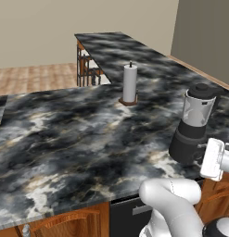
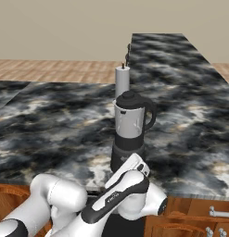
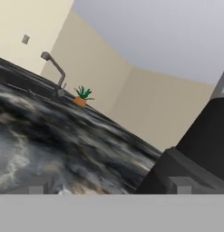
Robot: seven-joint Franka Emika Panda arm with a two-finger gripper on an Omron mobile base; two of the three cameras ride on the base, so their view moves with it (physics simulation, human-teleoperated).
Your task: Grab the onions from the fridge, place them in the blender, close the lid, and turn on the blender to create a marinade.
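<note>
1. The blender point(image 2: 130, 134), a dark grey rounded base carrying a clear flared jar, stood near the front edge of the black-and-white marbled stone counter point(image 1: 65, 139). The dark grey knobbed lid point(image 2: 130, 98) sat on the jar's mouth.
2. The white arm's two-finger gripper point(image 3: 111, 186) was low beside the blender's base, at counter-edge height. Its two tips stood far apart in the hand view, so the claw was wide and held nothing.
3. Judgement: the work appeared to be at its last step, switching the blender on. No onions could be made out through the jar.
4. Judgement: the next move called for finding the control on the base and pressing it without nudging the blender.
5. A white paper towel roll on a brown stand point(image 1: 130, 84) stood behind the blender.
6. Beyond the blender, in the hand view, were a grey curved tap point(image 3: 54, 72), a small potted green plant point(image 3: 80, 97) and beige walls point(image 3: 145, 104).
</note>
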